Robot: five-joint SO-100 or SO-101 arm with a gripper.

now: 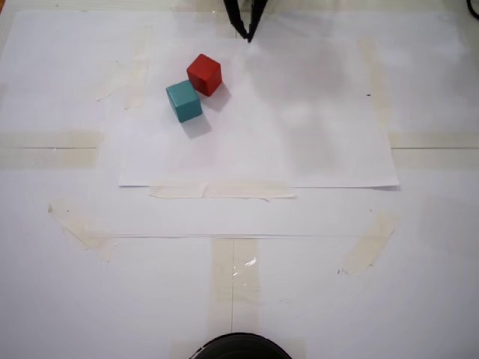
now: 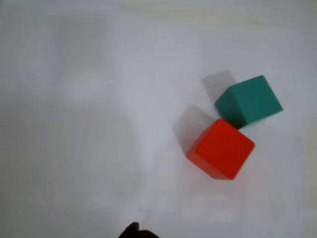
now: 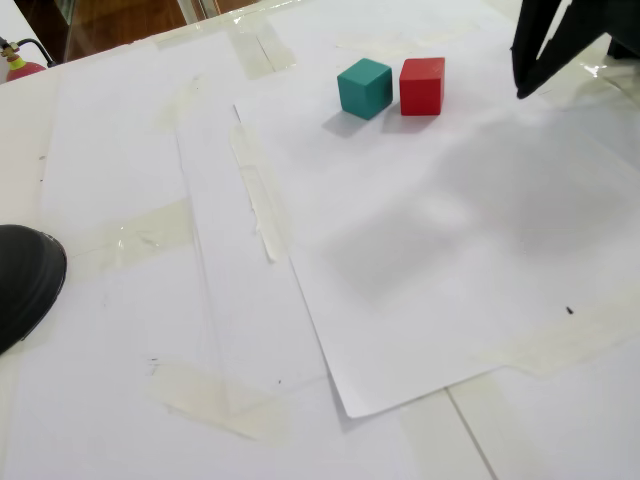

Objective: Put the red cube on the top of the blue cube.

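A white paper sheet [image 1: 314, 142] lies taped over larger white sheets [image 1: 359, 299] covering the table, beige masking-tape strips [image 1: 221, 191] along its six o'clock edge, and a black rounded object [image 1: 239, 347] sits at six o'clock

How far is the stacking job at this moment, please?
Nothing looks done yet. The red cube sits on the paper beside the blue cube, corners nearly touching, not on it. The gripper hangs empty, away from both. Left: reach the red cube, grasp it, lift it and set it on the blue one.
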